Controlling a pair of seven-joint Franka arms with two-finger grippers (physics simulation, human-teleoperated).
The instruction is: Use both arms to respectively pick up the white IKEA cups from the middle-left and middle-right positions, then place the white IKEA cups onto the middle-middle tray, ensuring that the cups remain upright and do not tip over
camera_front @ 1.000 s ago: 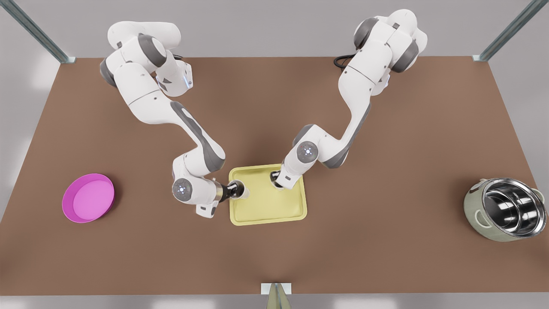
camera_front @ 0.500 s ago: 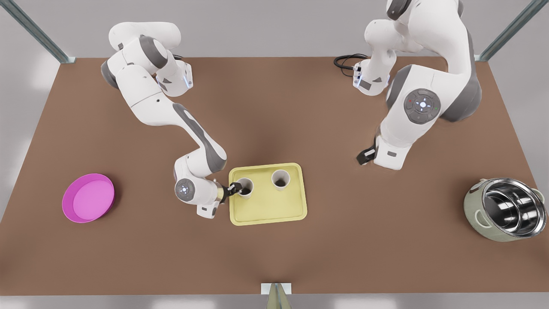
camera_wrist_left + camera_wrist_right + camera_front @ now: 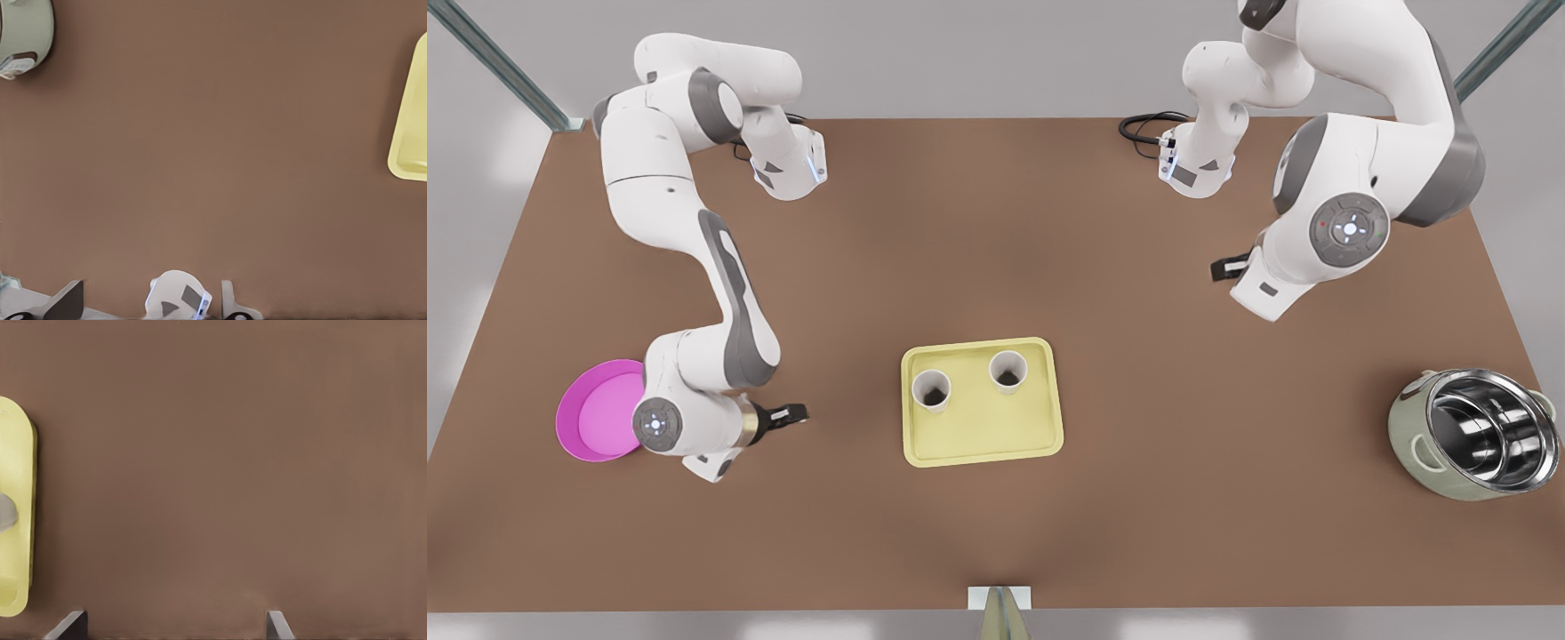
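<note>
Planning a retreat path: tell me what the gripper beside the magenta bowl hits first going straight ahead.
The right gripper, open, points down at the bare brown table and would hit that first, though its height is unclear.

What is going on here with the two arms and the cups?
One cup and the other cup stand upright, side by side and apart, on the tray, so the placing looks done. Neither arm holds anything. The right gripper is open above the table at the front view's left, near the bowl. The left gripper is open too, at the front view's right, far from the tray.
</note>
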